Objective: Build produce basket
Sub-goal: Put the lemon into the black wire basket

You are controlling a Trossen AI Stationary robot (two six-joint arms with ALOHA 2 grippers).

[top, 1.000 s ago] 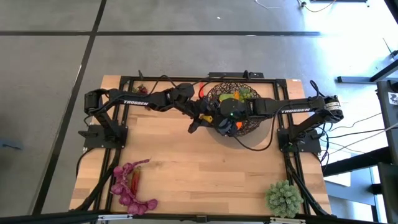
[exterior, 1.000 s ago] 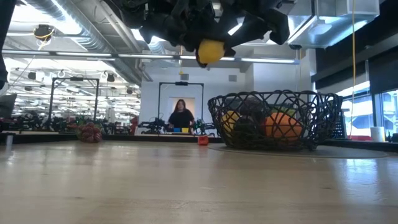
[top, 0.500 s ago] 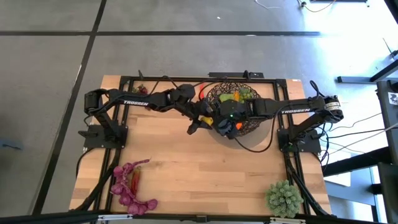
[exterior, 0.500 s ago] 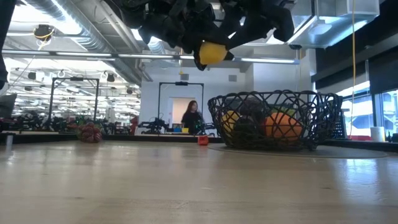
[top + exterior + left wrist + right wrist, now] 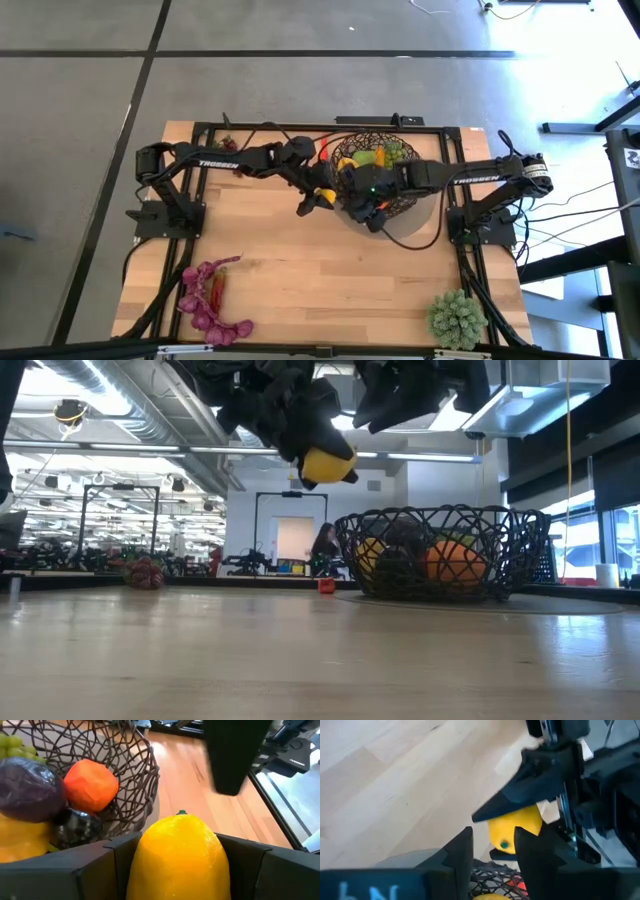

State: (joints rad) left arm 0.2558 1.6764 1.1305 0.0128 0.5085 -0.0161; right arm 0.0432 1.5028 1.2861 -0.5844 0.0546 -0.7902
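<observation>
Left wrist view: smooth yellow lemon (image 5: 177,852) with a small green stem nub, clamped across its middle by the left pincer (image 5: 177,870), one dark finger on each flank, raised clear of the surface. Just beyond that pincer, the round dark brown open-weave wire basket (image 5: 137,765), already loaded with a round orange fruit (image 5: 90,785), a dull purple rounded piece (image 5: 27,790), pale green grapes (image 5: 12,742) and something yellow low down. Not yet over the rim, judging by the high view: lemon just outside the basket wall, on the left arm's side.

Probably light, firm-skinned and a little waxy; rounded enough to roll or squirt out under an off-centre squeeze. Best held as now, across the widest girth, tapered ends left free. Little risk of bruising from a short drop; more risk of bouncing off the stiff wire rim or knocking the fruit inside.

Right pincer (image 5: 493,840) close beside the left one, over the basket's edge, fingers parted by a narrow gap with nothing between them; lemon visible past that gap, untouched.

Pale wooden plank surface (image 5: 300,270), bare below the left pincer. Far off on the left pincer's side, a purple bunch with a red chilli (image 5: 210,300); far off on the right pincer's side, a spiky pale green plant ball (image 5: 458,318). Beyond, a large workshop hall with ceiling ducts and strip lights, and a person (image 5: 325,545) far behind.
</observation>
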